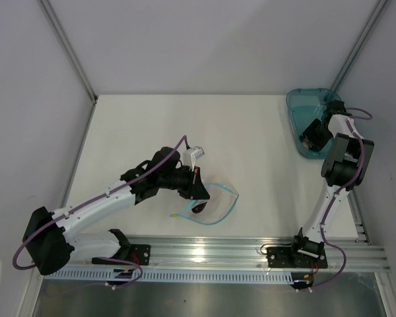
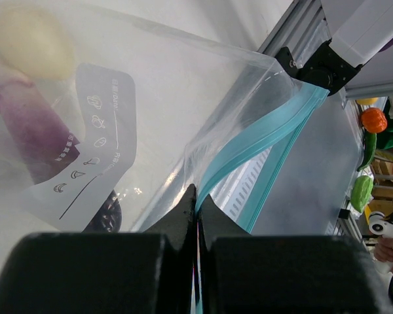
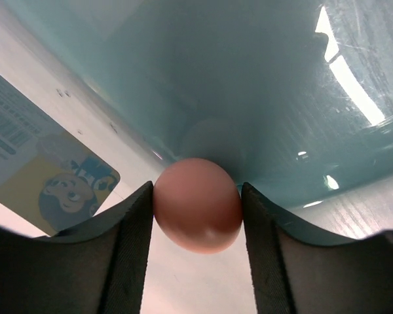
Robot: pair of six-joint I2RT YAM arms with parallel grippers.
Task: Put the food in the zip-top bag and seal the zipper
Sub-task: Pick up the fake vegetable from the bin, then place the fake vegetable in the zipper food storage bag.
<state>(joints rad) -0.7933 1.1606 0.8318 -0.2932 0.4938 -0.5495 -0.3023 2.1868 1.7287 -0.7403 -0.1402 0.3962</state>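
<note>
You are at the pick of what looks like the one loose piece of food left. Your right gripper (image 3: 196, 191) is down in the teal tray (image 1: 296, 112) at the far right corner of the tabletop (image 1: 185, 125). Its jaws are partway in and both inner faces touch the sides of the peach-pink piece (image 3: 197, 206), so it reads as a grip on that piece, though not one you can call firm yet. Your left gripper (image 2: 196, 199) is pinched fully together on the mouth edge of the zip-top bag (image 2: 183, 91), right at the zipper (image 2: 268, 134), and holds that edge. The bag lies close to the near edge of the tabletop, about midway along it and well apart from the tray. Inside it you can see the dark purple piece (image 2: 26, 124) and the cream piece (image 2: 29, 39) near the white label (image 2: 95, 140), so two items look bagged. As I judge it, the next move calls for you to lift the peach-pink piece straight out of the tray without letting its round, smooth shape slip from the jaws. Then carry it across toward the bag and come in at the mouth beside the left fingers. You cannot tell from these views whether the mouth gapes wide enough, so check that before you release. Sealing comes only after that.
</note>
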